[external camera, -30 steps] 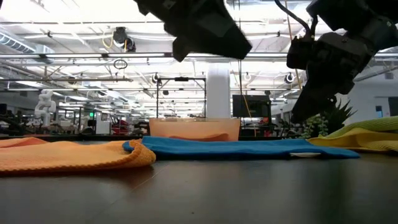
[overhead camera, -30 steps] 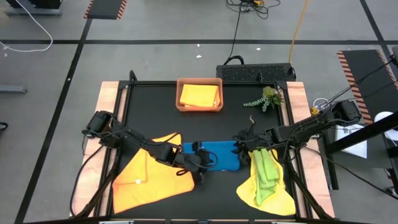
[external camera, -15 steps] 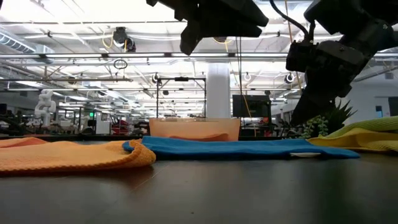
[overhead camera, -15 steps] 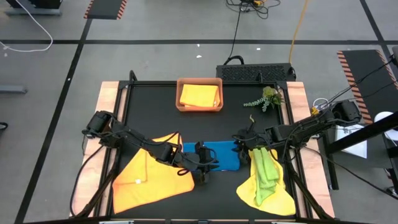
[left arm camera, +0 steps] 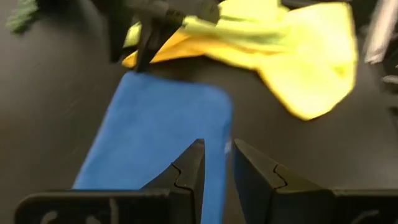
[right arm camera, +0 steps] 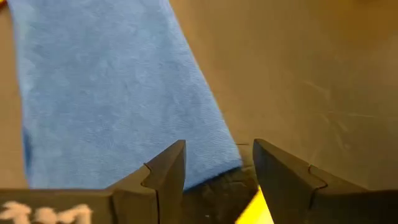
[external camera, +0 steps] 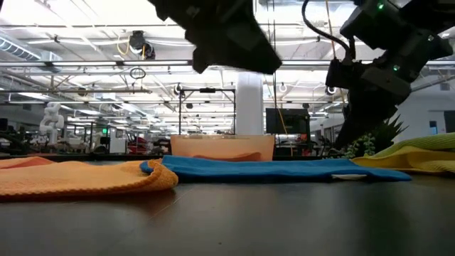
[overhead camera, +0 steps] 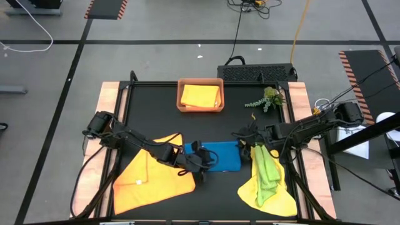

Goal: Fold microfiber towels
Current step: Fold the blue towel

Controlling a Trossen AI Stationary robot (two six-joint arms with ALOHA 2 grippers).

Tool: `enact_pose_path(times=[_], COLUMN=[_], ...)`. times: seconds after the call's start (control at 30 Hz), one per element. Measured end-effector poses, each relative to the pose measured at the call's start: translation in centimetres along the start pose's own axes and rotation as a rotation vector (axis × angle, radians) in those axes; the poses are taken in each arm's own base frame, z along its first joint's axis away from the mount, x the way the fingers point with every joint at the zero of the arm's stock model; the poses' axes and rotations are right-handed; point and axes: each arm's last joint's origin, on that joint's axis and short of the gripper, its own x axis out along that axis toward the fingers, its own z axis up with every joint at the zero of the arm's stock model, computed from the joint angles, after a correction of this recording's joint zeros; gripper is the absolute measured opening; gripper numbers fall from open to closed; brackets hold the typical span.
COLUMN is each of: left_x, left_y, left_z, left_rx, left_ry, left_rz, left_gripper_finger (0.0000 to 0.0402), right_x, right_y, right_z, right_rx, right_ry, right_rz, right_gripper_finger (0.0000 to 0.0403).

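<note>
The blue soft microfiber towel (overhead camera: pixel 215 156) lies flat as a long strip on the black tabletop (overhead camera: pixel 156 112), and both tools hang above its two ends, neither touching it. The step in hand looks like the blue towel's next fold, with a grasp not yet made.

The left tool (left arm camera: pixel 214 163) hovers over one short end of the strip; its fingers stand a narrow gap apart with nothing between them, and the blue cloth stretches away ahead of it toward the yellow soft microfiber towel (left arm camera: pixel 305 56). The right tool (right arm camera: pixel 214 163) hovers over the opposite end, fingers well apart and empty, with the blue towel's corner just beneath and ahead of its tips. Beside the right tool lies the lime green soft towel (overhead camera: pixel 267 172), draped over the yellow one. Behind the left tool spreads the orange soft microfiber towel (overhead camera: pixel 147 181).

The next move probably calls for each tool to come down onto its own edge, the left one opening wider first, and pinch only the blue cloth, keeping clear of the neighbouring yellow and orange towels. Then one end could be carried over the other.
</note>
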Motion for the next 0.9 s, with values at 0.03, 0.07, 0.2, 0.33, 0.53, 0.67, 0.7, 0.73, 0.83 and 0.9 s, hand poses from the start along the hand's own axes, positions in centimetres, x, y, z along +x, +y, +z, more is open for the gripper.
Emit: enact_pose_path(times=[0.03, 0.07, 0.2, 0.33, 0.53, 0.67, 0.7, 0.73, 0.83, 0.9], left_x=[0.0, 0.0, 0.3, 1.0, 2.2, 2.6, 2.7, 2.8, 3.0, 3.1], left_y=[0.1, 0.2, 0.3, 0.4, 1.4, 2.0, 2.2, 2.4, 3.0, 3.4], left_z=[-0.1, -0.3, -0.5, -0.9, -1.5, -1.1, -1.2, -1.1, -0.7, -0.6], left_rx=[0.004, 0.007, -0.008, -0.01, -0.012, -0.033, -0.033, -0.036, -0.051, -0.057], left_ry=[0.012, 0.022, 0.027, 0.036, 0.072, 0.049, 0.051, 0.048, 0.032, 0.034], left_rz=[0.016, 0.029, 0.043, 0.05, 0.084, 0.093, 0.098, 0.1, 0.109, 0.119], left_gripper_finger=[0.0081, 0.0081, 0.0081, 0.0081, 0.0081, 0.0081, 0.0081, 0.0081, 0.0081, 0.0081], right_x=[0.0, 0.1, 0.3, 0.8, 1.5, 1.7, 1.8, 1.8, 1.8, 1.8], right_y=[-0.2, -0.3, -0.9, -1.7, -2.6, -2.9, -3.0, -3.0, -3.1, -3.1], right_z=[0.0, 0.0, -0.3, -1.1, -2.6, -3.4, -3.5, -3.7, -3.9, -3.9], right_rx=[0.002, 0.006, 0.025, 0.061, 0.102, 0.107, 0.107, 0.107, 0.108, 0.109], right_ry=[0.008, 0.015, 0.014, -0.004, -0.028, -0.047, -0.054, -0.058, -0.072, -0.083], right_rz=[-0.008, -0.016, -0.031, -0.025, 0.122, 0.147, 0.149, 0.152, 0.158, 0.163], right_gripper_finger=[0.018, 0.018, 0.018, 0.018, 0.018, 0.018, 0.018, 0.018, 0.018, 0.018])
